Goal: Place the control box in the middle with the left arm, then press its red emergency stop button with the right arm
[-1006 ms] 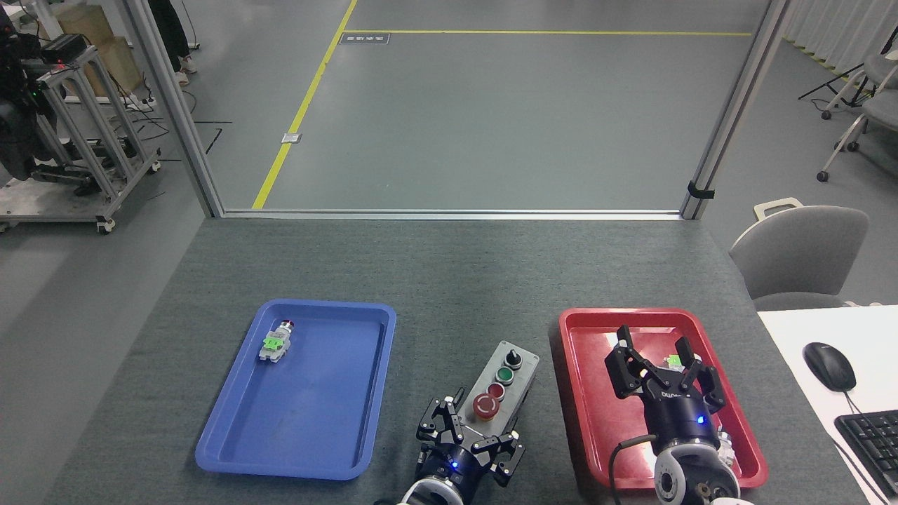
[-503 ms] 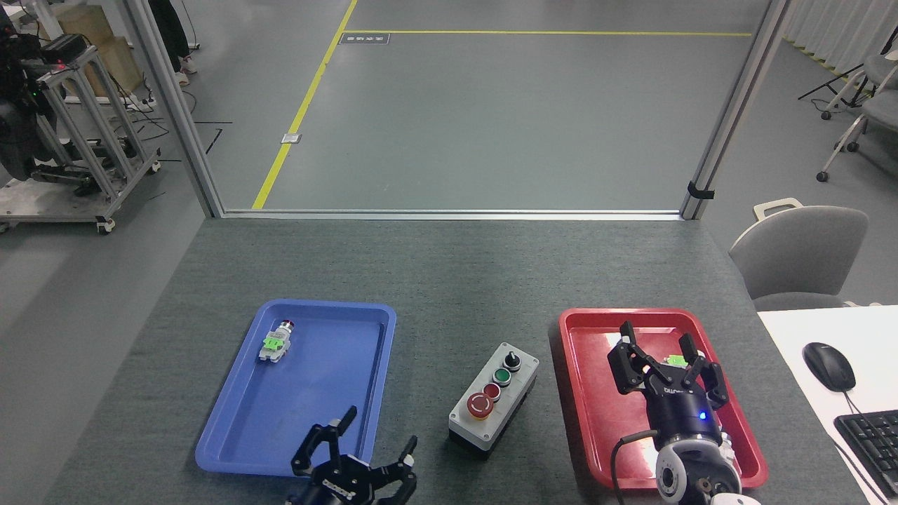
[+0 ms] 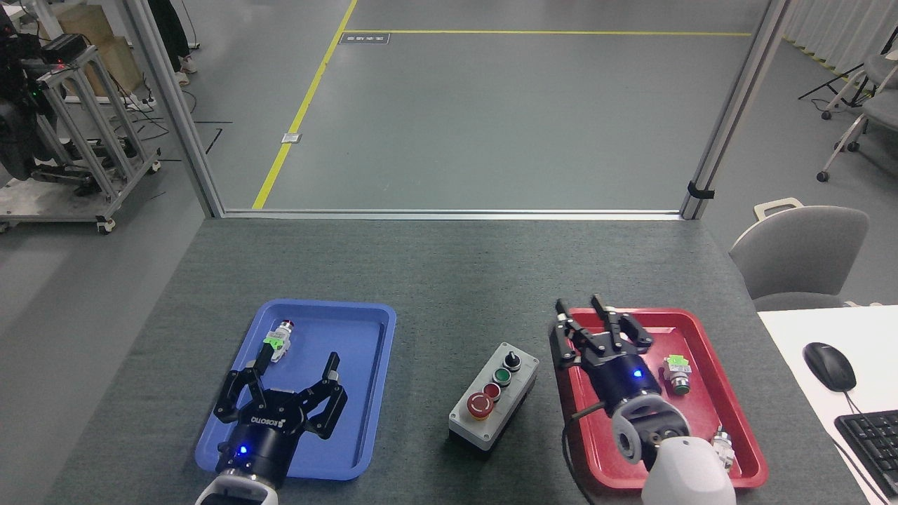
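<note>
The control box (image 3: 493, 401), light grey on a black base, lies on the dark-grey tabletop (image 3: 449, 280) between the two trays. Its big red mushroom button (image 3: 480, 405) sits at the near end, uncovered. My left gripper (image 3: 296, 365) hovers over the blue tray (image 3: 365, 393), well to the left of the box, open and holding nothing. My right gripper (image 3: 581, 307) is over the left rim of the red tray (image 3: 708, 351), just right of the box, its fingers drawn close together with nothing between them.
A loose push-button part (image 3: 278, 340) lies in the blue tray's far left corner. Two more parts (image 3: 677, 372) (image 3: 722, 449) lie in the red tray. At the right stand a white desk with a mouse (image 3: 829, 366) and keyboard (image 3: 873, 442), and a grey chair (image 3: 800, 256).
My left gripper moved away from the control box and swung left over the blue tray. The right gripper moved left and forward to the red tray's left rim, its fingers closing in.
</note>
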Motion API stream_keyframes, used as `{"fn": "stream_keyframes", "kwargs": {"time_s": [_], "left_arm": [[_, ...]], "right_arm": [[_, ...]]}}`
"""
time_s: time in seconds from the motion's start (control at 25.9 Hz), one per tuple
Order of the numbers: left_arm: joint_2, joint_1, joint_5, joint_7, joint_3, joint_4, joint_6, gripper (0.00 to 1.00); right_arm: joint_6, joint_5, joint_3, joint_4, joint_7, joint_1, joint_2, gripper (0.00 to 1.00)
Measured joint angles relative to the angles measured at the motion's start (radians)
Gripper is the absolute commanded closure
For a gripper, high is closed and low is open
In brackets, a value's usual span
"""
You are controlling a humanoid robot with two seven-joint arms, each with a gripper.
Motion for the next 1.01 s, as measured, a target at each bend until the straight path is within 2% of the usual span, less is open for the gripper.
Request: {"fn": "stream_keyframes", "kwargs": {"time_s": [0.15,0.39,0.58,1.01], "left_arm": [[-0.005,-0.075,0.003,-0.002,0.027,0.109,0.008,0.02],[-0.008,-0.149,0.026,-0.001,0.076,0.238,0.001,0.02],[-0.010,-0.172,0.040,0.007,0.083,0.266,0.006,0.01],[-0.010,-0.201,0.042,-0.004,0.084,0.272,0.013,0.01]], "right_arm": [[-0.071,0.015,0.168,0.109,-0.003,-0.054,0.023,1.00],[-0.045,0.065,0.327,0.151,0.005,-0.056,0.067,1.00],[-0.044,0.081,0.362,0.156,0.008,-0.027,0.072,1.00],[-0.038,0.078,0.356,0.163,0.000,-0.016,0.055,1.00]]}}
